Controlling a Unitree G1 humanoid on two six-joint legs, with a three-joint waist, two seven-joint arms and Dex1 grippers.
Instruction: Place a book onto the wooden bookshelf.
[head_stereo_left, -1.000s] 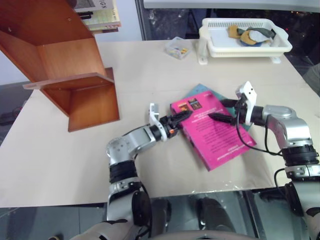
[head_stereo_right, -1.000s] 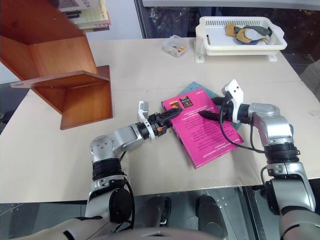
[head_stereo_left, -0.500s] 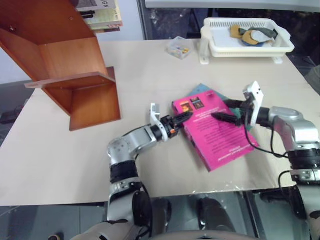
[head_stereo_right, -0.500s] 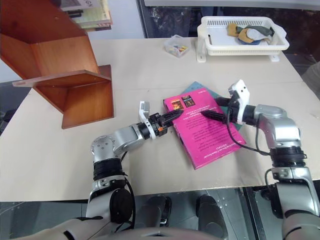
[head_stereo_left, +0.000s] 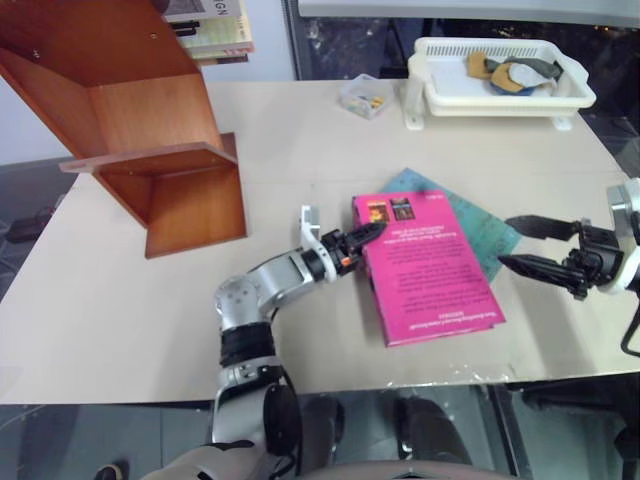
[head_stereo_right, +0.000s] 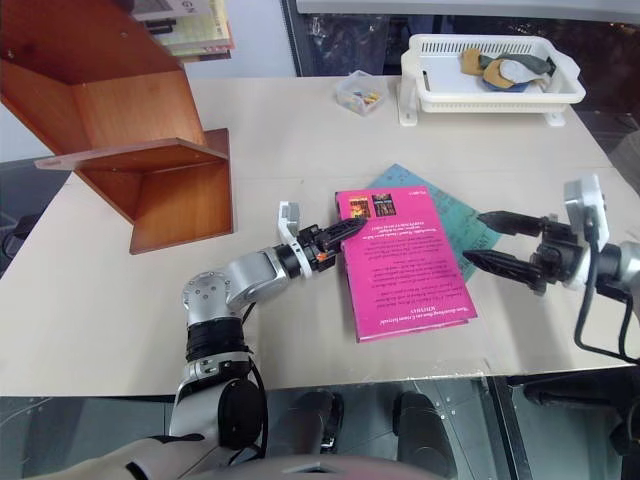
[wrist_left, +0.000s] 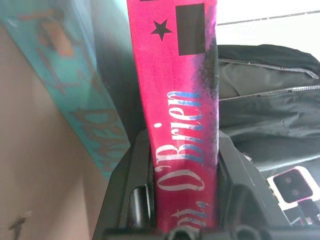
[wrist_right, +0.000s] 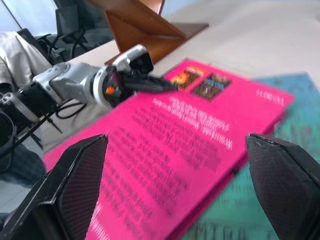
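At the far left the wooden bookshelf (head_stereo_left: 140, 130) stands on the table (head_stereo_left: 130, 300), its slanted boards holding pale books (head_stereo_left: 215, 25) at the top. The left arm reaches level across the tabletop toward the right, and the left gripper (head_stereo_left: 360, 236) is clamped on the spine edge of the pink book (head_stereo_left: 425, 265) (the left wrist view shows the white-lettered spine pinched between both fingers). That book lies flat, back cover up, overlapping a teal-blue book (head_stereo_left: 470, 215). Farther right, the right gripper (head_stereo_left: 520, 245) hovers off the books' right edge, pointing left, its fingers spread wide and holding nothing.
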